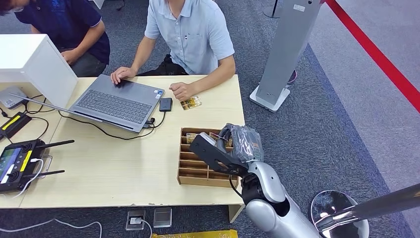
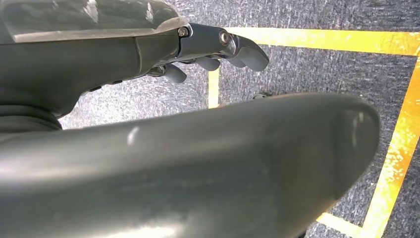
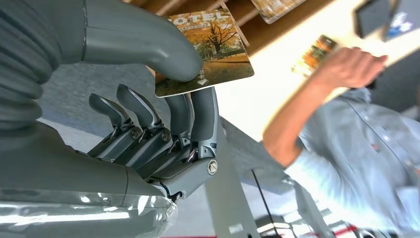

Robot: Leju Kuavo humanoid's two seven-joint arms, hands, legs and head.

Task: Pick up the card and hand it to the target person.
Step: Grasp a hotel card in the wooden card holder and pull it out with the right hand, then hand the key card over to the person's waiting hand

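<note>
The right hand [image 3: 163,124] pinches a card [image 3: 213,54] with an autumn tree picture between thumb and fingers, just above the wooden divided tray [image 1: 195,171] at the table's [image 1: 124,163] edge. Beyond the tray sits a person in a light blue shirt [image 1: 190,34], 1 hand [image 1: 181,90] resting beside another card [image 1: 191,103]. The left hand [image 2: 218,49] hangs over grey carpet, fingers loosely curled, holding nothing.

The right arm [image 1: 270,198] is brought in from 5 o'clock and bent up toward 11, with the right hand [image 1: 218,148] held out at its end. A card [image 3: 208,54] is pinched between its thumb [image 3: 148,44] and fingers [image 3: 198,114]. The left hand [image 2: 218,47] is hung down low, fingers loosely curled, nothing gripped.
</note>
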